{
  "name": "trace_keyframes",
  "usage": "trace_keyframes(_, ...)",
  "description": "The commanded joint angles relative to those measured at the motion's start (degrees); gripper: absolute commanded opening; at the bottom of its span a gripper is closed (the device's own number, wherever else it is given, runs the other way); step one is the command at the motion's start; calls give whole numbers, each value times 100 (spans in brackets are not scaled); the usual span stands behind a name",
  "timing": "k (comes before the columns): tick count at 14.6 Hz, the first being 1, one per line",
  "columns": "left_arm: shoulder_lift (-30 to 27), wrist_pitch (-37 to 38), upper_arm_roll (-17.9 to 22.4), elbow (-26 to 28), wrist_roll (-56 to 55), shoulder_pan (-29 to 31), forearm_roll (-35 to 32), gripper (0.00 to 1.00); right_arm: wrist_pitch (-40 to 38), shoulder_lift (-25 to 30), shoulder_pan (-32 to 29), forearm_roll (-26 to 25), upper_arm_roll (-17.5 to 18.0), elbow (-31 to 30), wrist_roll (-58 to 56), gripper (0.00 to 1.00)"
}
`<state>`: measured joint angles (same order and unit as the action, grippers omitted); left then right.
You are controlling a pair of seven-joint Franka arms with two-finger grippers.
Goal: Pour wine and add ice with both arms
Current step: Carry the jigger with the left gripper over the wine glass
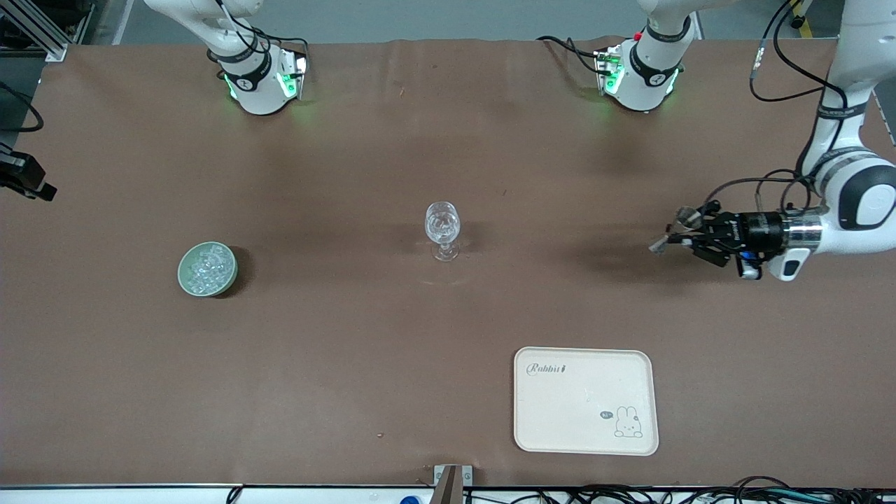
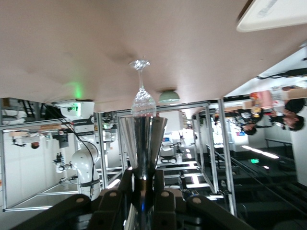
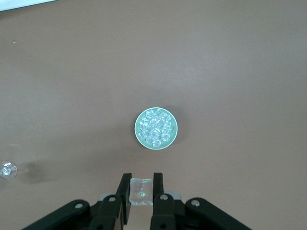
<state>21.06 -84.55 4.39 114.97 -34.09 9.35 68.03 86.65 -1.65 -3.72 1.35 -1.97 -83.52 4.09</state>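
Your left hand (image 1: 661,238) is hanging over the tabletop (image 1: 350,364) at its own arm's end, clenched, aiming sideways at the glass (image 1: 442,229). Your right hand (image 3: 141,184) is hovering high over the bowl (image 1: 183,271) of ice (image 1: 208,267), gripping one clear cube (image 3: 141,190).

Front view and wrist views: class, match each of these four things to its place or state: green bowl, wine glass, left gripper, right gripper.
Things:
1. green bowl
2. wine glass
3. left gripper
4. right gripper

Places or states:
a. shut on a clear cube, over the bowl
b. upright at mid-table
c. shut on a metal cone, over the left arm's end of the table
d. filled with ice, toward the right arm's end

Pairs: 1-d, 2-b, 3-c, 4-a
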Motion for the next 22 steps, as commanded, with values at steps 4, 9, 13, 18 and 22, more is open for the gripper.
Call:
trace_keyframes(4,-533,-1280,-1482,350,-755,-30,0,0,-79,33,-76,76,57,-6,-39,2)
trace_keyframes(9,-568,-2836,-2573,324,-1520,-417,17,1,-79,33,-15,76,57,12,31,2)
trace_keyframes(13,-507,-3593,-3215,280,-1775,-460,18,1,-87,33,-6,76,57,3,40,2)
trace_keyframes(18,-498,-4762,-3383,280,-2092,-1093,-44,0,-87,24,-15,102,57,3,48,1)
trace_keyframes(22,-358,-5360,-3594,97,-2793,-1313,-841,0,-96,24,-15,102,48,3,48,1)
